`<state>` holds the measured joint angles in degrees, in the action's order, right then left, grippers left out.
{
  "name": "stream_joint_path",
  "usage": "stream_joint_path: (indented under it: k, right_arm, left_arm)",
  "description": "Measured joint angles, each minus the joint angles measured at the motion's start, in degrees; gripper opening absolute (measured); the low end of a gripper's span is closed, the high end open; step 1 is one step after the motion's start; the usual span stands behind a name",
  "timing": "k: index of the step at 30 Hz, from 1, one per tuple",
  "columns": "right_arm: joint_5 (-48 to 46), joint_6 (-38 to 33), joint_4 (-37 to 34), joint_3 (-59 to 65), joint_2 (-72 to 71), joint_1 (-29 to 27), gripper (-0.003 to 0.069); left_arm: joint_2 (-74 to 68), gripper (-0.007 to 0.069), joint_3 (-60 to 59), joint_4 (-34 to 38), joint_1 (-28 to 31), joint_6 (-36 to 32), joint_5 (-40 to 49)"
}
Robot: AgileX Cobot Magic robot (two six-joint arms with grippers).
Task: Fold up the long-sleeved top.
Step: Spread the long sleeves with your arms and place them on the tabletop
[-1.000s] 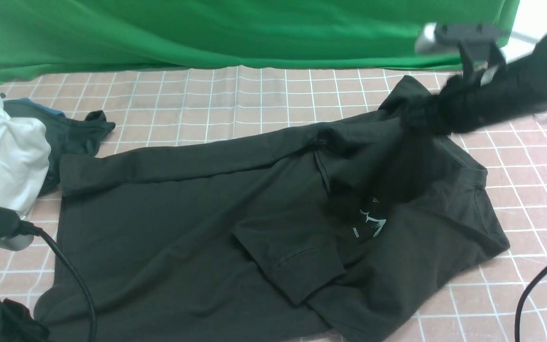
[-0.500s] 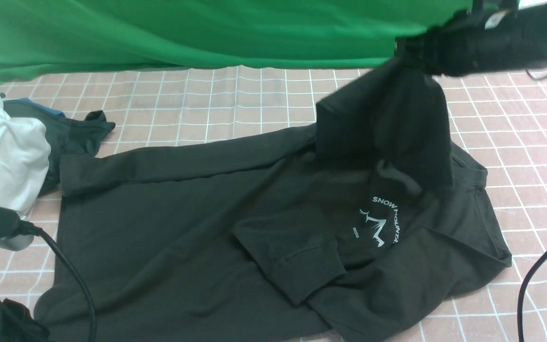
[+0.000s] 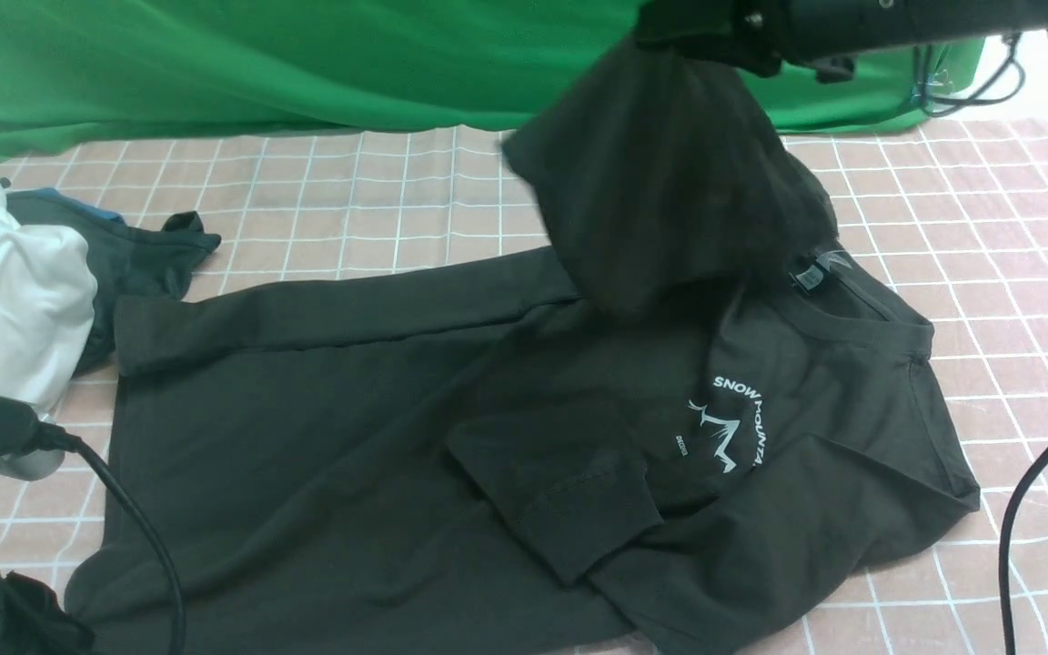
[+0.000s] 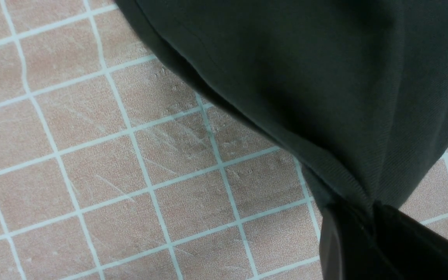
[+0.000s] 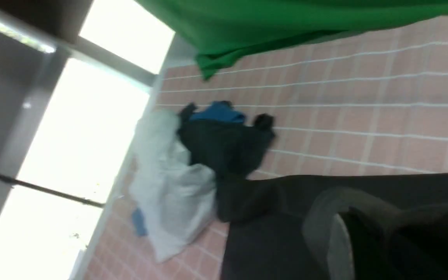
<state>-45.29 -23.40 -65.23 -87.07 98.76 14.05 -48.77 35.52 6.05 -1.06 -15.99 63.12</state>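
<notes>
The black long-sleeved top (image 3: pixel 306 409) lies spread on the pink grid table (image 3: pixel 397 191), neck to the right, with a white round print (image 3: pixel 733 428) showing. One cuffed sleeve (image 3: pixel 579 518) is folded across the body. My right gripper (image 3: pixel 679 32) is high at the back, shut on the other sleeve (image 3: pixel 660 182), which hangs from it over the shoulder. The right wrist view is blurred, with the gripper (image 5: pixel 364 221) closed on dark cloth. My left gripper (image 4: pixel 368 212) is shut on the top's hem edge (image 4: pixel 325 163) at the near left corner.
A white garment (image 3: pixel 5 300) and a smaller dark cloth with a blue edge (image 3: pixel 124 255) lie at the far left; both show in the right wrist view (image 5: pixel 169 186). A green backdrop (image 3: pixel 306 64) hangs behind. A black cable (image 3: pixel 1033 491) crosses the near right.
My right gripper has risen and swung left with the sleeve, lifting it off the chest. The neck and the white print are uncovered. The left arm has not moved.
</notes>
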Motion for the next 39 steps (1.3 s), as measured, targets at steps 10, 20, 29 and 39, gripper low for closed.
stream_joint_path:
  k: [10,20,29,39]
  right_arm:
    - [1.88,-0.57,6.95,0.0,3.8,4.91,0.0408]
    - [-13.09,22.8,55.0,3.71,-2.11,1.77,0.0542]
    - [-4.31,36.77,65.23,32.48,-14.09,-2.36,0.059]
    - [3.82,0.75,64.3,38.71,-13.67,-2.7,0.057]
  left_arm:
    - [0.0,0.005,0.0,0.0,0.0,0.0,-0.07]
    - [0.0,0.005,0.0,0.0,0.0,0.0,-0.07]
    - [0.0,0.005,-0.04,0.58,0.0,0.0,-0.6]
    - [0.0,0.005,-0.04,1.24,0.0,0.0,-1.32]
